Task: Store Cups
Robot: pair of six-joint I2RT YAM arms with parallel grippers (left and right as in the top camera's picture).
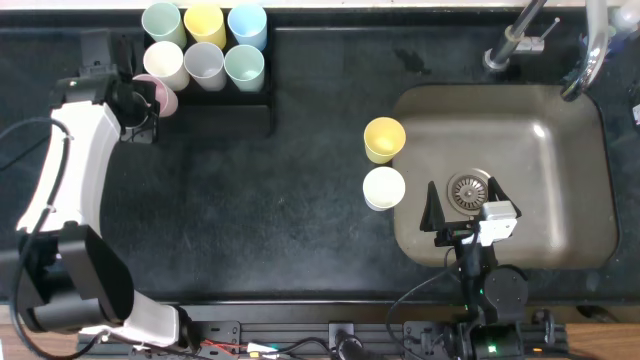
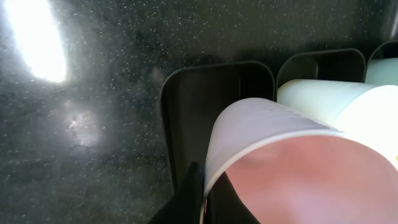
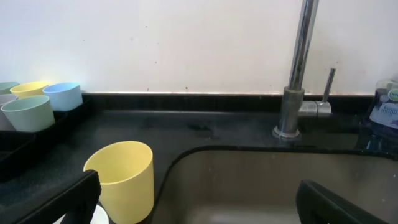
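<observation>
Black and speckled was the worktop (image 1: 300,190). At its far left corner stood a black rack (image 1: 235,118) with six cups in it. A pale green cup (image 1: 162,20), a yellow cup (image 1: 204,22) and a blue cup (image 1: 247,22) made the back row. A cream cup (image 1: 165,62), a grey cup (image 1: 205,63) and a mint cup (image 1: 244,66) stood in front of them.

The left gripper (image 1: 148,100) was clamped on the wall of a pink cup (image 1: 162,94) at the left end of the rack. In the left wrist view we saw this pink cup (image 2: 292,162) above an open compartment (image 2: 211,93). The cream cup (image 2: 329,102) stood in the next compartment, very close to the pink cup's side. We could not tell if the two touched.

The right gripper (image 1: 465,212) hung over the sink (image 1: 560,120), near the drain (image 1: 468,188). Its fingers were wide apart and held nothing. On the worktop at the left edge of the sink we saw a loose yellow cup (image 1: 384,139) and a white cup (image 1: 383,188). Both stood upright, just beside each other and well apart from the rack. A metal tap (image 1: 515,40) rose behind the sink, and a blue bottle (image 3: 385,106) stood to the right of it.
</observation>
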